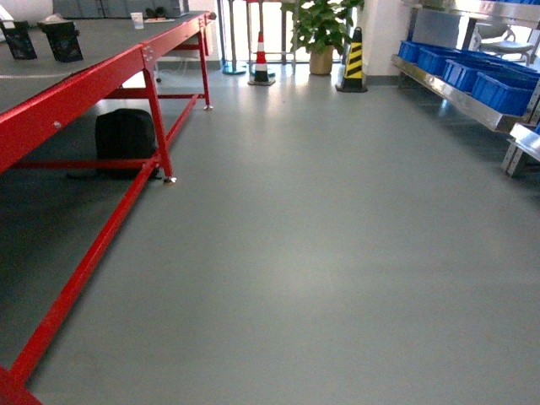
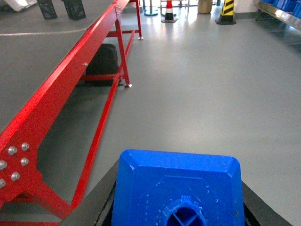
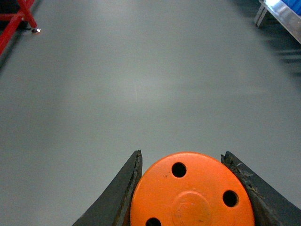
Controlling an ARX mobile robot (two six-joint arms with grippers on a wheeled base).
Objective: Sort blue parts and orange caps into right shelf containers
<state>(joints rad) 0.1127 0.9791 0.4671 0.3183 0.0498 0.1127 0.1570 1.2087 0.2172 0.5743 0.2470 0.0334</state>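
From the head camera you see neither tool. A red-framed, grey-topped desk runs along the left, with two black mesh holders and a white cup on its top and a black bag on the floor beneath it. Open grey floor fills the middle. At the far right, your bright-blue ribbed plastic crates sit in a row on the shiny stainless-steel shelf. Far back stand an orange-and-white traffic cone, a black-and-yellow striped cone and a potted green plant. No writing can be read here.

Through the left wrist camera, your left tool pinches the bright-blue plastic block: the block fills the gap between the dark fingers, whose edges show at either side of it. A round recess is moulded into the face turned to the camera. The red desk frame passes on the left; both cones show far off.

Through the right wrist camera, your right tool clamps the orange round cap between two dark fingers, each pressed to its rim. Its flat face shows three small holes; its side, and any print there, is hidden. Below it lies bare grey floor, with a corner of the steel shelf at top right.
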